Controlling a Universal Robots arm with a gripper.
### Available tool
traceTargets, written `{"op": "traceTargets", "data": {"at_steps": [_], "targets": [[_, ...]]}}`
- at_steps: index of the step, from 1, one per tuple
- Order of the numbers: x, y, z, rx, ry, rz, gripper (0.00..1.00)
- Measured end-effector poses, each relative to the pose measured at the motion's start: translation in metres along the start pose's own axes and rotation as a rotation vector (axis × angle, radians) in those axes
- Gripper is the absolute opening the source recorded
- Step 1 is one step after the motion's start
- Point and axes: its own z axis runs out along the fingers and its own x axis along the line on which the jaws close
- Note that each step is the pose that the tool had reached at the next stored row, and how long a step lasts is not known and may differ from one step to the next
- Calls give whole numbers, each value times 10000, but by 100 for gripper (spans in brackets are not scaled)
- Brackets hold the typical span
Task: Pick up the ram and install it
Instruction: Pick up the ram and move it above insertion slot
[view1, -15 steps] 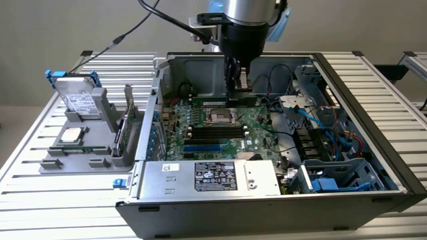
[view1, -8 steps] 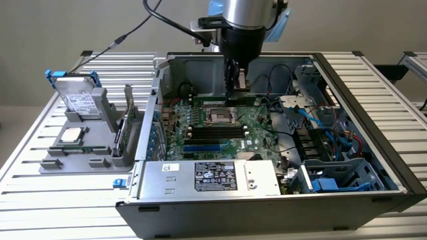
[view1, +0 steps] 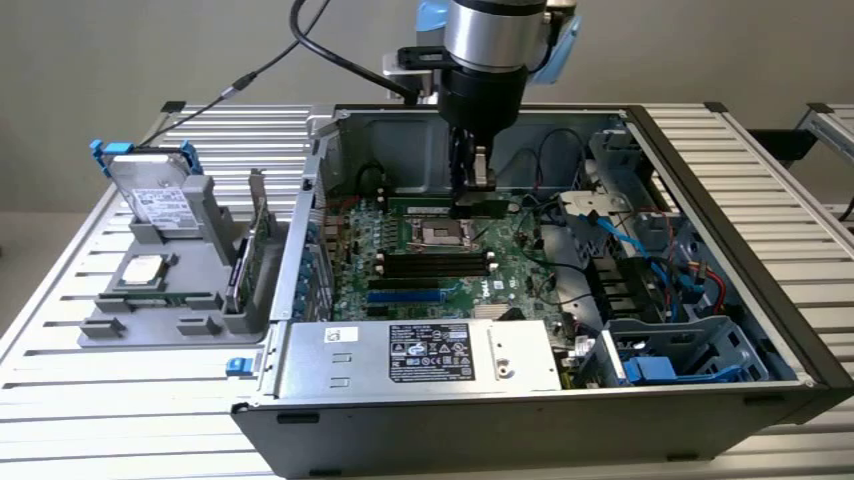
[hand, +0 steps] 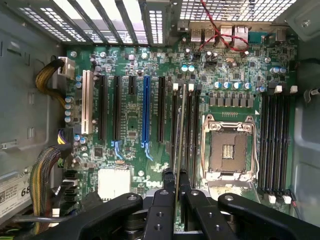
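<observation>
Gripper (hand: 176, 200) pinched on the ram (hand: 179, 135), held edge-on just over the DIMM slots (hand: 196, 130) beside the CPU socket (hand: 229, 150); I'd keep it parallel to one slot w/ notch lined up, press evenly, tho can't tell if it's touching yet.

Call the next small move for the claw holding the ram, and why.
Probably ease straight down. The claw grips the ram edge-on, running parallel along the black slots beside the CPU socket; whether it has entered a slot I cannot tell, so go slowly.
</observation>
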Motion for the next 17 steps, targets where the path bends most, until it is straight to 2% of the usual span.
{"op": "traceTargets", "data": {"at_steps": [4, 11, 13, 17], "targets": [[-90, -4, 45, 2, -2, 16, 14], [-257, 20, 51, 11, -1, 26, 14], [-269, 65, 52, 28, 1, 25, 14], [-270, 93, 55, 36, -2, 25, 14]]}}
